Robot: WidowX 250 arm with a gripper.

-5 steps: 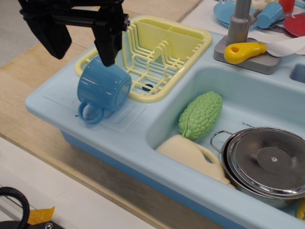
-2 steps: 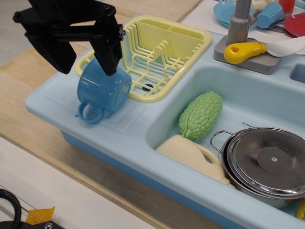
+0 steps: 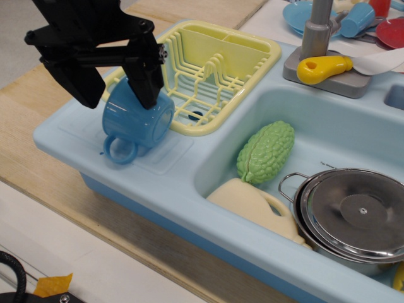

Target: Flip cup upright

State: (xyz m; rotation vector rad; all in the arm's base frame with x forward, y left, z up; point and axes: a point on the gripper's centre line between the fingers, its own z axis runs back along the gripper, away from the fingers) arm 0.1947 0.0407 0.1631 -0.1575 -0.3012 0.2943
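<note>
The blue cup [image 3: 136, 123] lies on its side on the left drainboard of the light-blue toy sink [image 3: 76, 136]. Its mouth faces left, away from the rack and its ring handle [image 3: 118, 150] points toward the front. My black gripper [image 3: 118, 95] is open and hangs over the cup. One finger [image 3: 148, 85] reaches down at the cup's upper right side. The other finger [image 3: 79, 85] stands to the left of the cup, apart from it. Whether the right finger touches the cup I cannot tell.
A yellow dish rack [image 3: 211, 76] stands right behind the cup. The basin holds a green bumpy gourd [image 3: 266, 151], a cream jug [image 3: 252, 203] and a steel lidded pot [image 3: 353, 214]. A grey faucet with a yellow-handled knife on its base and distant plates [image 3: 303, 16] sit beyond.
My gripper has come down and shifted slightly right, so its fingers now straddle the cup's upper part. The cup has not moved.
</note>
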